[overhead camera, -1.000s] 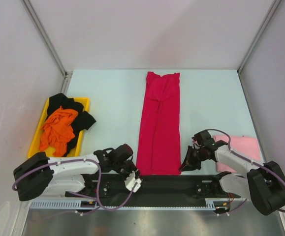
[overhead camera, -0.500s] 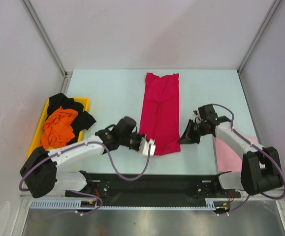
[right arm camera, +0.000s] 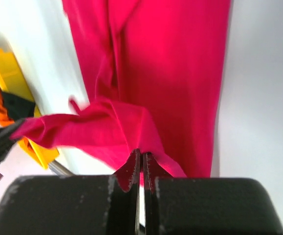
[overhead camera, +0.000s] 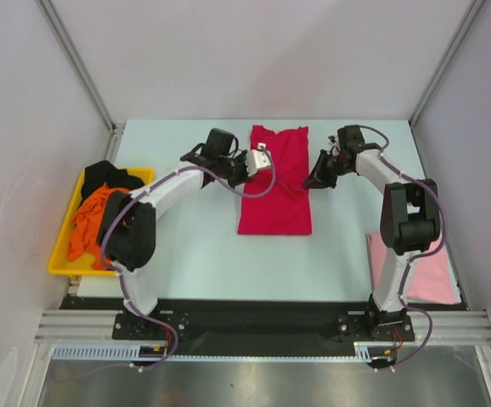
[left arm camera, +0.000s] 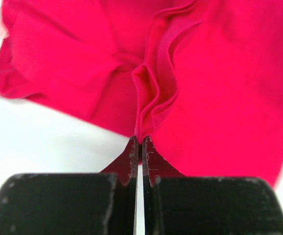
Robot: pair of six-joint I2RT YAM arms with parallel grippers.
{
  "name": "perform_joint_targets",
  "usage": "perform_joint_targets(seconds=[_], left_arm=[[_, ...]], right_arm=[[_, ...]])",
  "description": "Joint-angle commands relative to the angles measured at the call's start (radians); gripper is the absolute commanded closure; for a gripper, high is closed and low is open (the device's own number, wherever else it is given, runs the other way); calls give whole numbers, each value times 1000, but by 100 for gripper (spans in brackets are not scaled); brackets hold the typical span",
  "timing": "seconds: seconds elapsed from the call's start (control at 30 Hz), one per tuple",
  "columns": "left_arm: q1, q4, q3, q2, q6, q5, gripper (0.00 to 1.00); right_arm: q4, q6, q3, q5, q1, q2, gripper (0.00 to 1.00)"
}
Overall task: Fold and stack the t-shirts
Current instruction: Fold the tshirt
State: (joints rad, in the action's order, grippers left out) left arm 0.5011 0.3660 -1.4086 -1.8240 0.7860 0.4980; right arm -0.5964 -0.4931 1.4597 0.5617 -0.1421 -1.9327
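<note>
At far end, left claw (left arm camera: 140, 143), right claw (right arm camera: 140, 154) each clamp crimson t-shirt (overhead camera: 275, 202) edge.

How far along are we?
Done: the pale pink t-shirt lies flat, apparently folded, near right. In hand: left gripper and right gripper pinch the crimson red t-shirt, doubling it over. Left: orange t-shirt and black t-shirt crumpled in the yellow plastic tray; nothing stacked.

Yellow tray (overhead camera: 64, 236) sitting at left edge of pale worktop (overhead camera: 186, 246), close beside left wall, slightly skewed. White back wall (overhead camera: 253, 51) closing off far side. Left post (overhead camera: 75, 64) and right post (overhead camera: 447, 61), grey metal, slanting up from far corners. Black base plate (overhead camera: 262, 318) running along near edge of worktop. Brushed metal sheet (overhead camera: 253, 386) lying beyond it, nearest me, catching dull reflections.
</note>
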Motion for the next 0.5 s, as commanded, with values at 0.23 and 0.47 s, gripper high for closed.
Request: perform_joint_targets(seconds=[0.23,0.47], left_arm=[[-65,1,-237,-213,19,7,100],[-73,7,-295,-283,-8,19,100]], right_arm=[[-39,4,191,-23,33,-157,100],[30,-28,171,6,45,-186,100]])
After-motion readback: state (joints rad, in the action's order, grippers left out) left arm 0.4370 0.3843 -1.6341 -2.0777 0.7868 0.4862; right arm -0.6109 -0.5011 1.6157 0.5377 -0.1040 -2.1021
